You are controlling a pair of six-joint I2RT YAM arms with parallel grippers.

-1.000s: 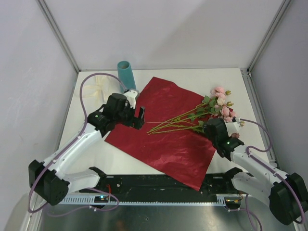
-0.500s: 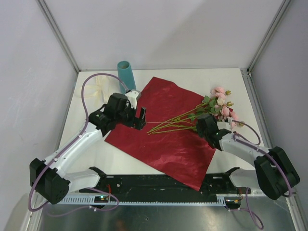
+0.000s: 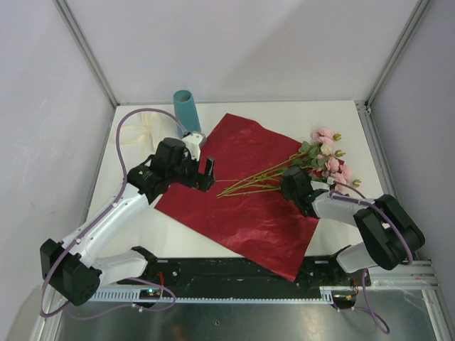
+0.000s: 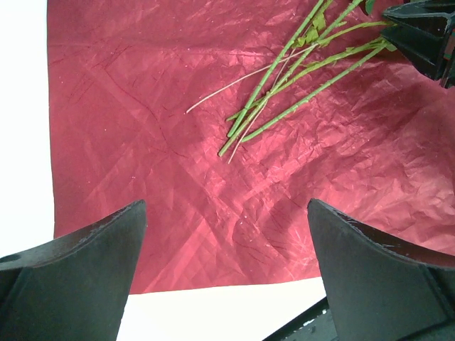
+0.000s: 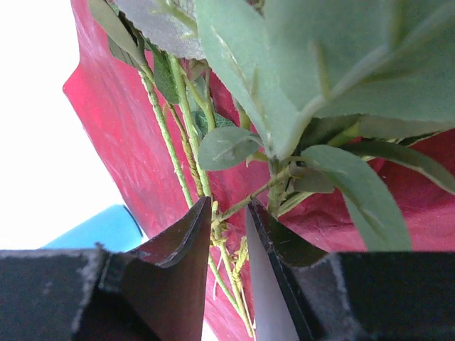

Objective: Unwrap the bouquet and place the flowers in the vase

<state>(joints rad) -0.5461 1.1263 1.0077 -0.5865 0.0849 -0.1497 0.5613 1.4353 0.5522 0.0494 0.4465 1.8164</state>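
Spread flat mid-bench (image 3: 320,117): wrapping paper (image 3: 242,206). Across its right half, flowers (image 3: 284,170), stems pointing left, blooms past the right edge. Behind its left side, vase (image 3: 188,112) upright; left of that, ribbon (image 3: 146,131).

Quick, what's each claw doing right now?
Left claw: open, holding nothing.
Right claw: nearly closed around stems of the flowers; a firm grip cannot be told.
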